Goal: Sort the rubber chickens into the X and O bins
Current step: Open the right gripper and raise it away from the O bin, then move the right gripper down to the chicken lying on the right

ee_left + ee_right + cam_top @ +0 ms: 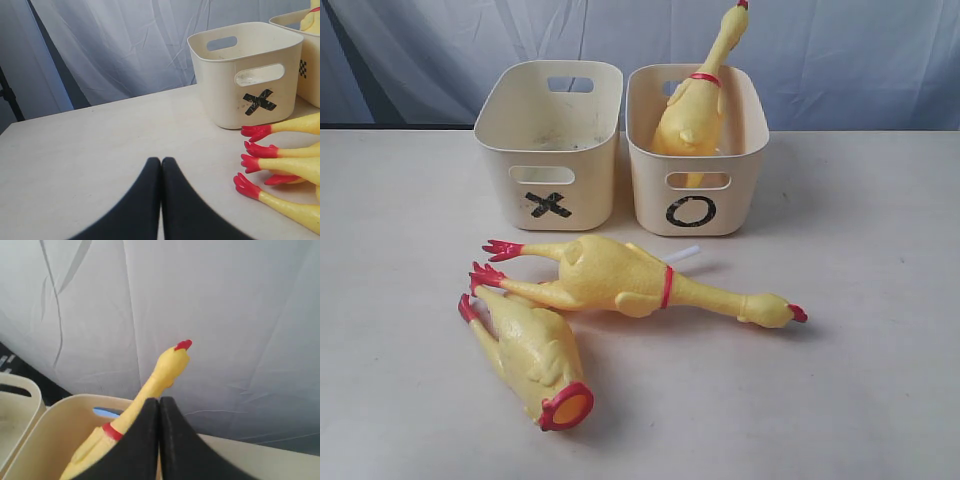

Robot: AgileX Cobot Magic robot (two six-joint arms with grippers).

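Note:
The X bin (510, 150) holds no chicken; beside it, the O bin (650, 190) holds a whole rubber chicken (695, 100) with its neck sticking up over the rim. In front of the bins a second whole chicken (630, 280) lies on its side, head to the right. A white tube (685, 253) pokes out behind it. A headless body (535, 355) lies nearest the camera. My left gripper (161, 161) is shut and empty over bare table, left of the red feet (257, 132) and X bin (250, 95). My right gripper (159, 400) is shut and empty, right beside the binned chicken (165, 370).
A pale wrinkled curtain (840, 50) hangs behind the white table (860, 380). A dark stand (10, 100) shows at the table's far left in the left wrist view. Neither arm shows in the exterior view.

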